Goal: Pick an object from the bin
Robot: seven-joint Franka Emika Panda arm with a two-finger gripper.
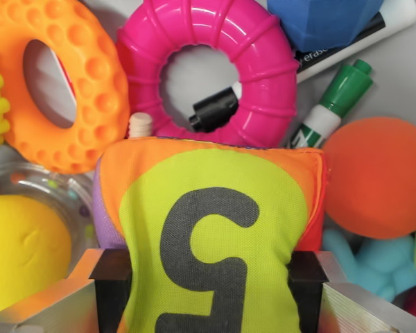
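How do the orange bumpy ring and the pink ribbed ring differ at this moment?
The orange bumpy ring is covered in round dimples; the pink ribbed ring has smooth radial ridges. The orange ring's hole shows part of a white and red object, while a black marker cap shows through the pink ring's. The orange ring sits toward the wrist view's left, the pink one at centre. Both are rings lying flat.

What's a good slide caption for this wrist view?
Gripper clamps a soft fabric block printed with a black numeral, above a pink ring, orange ring and orange ball.

The soft block (215,243) is orange with a lime-green patch and a black 5. One ring (211,66) is hot pink, the bumpy ring (59,83) orange, plus an orange ball (378,177).
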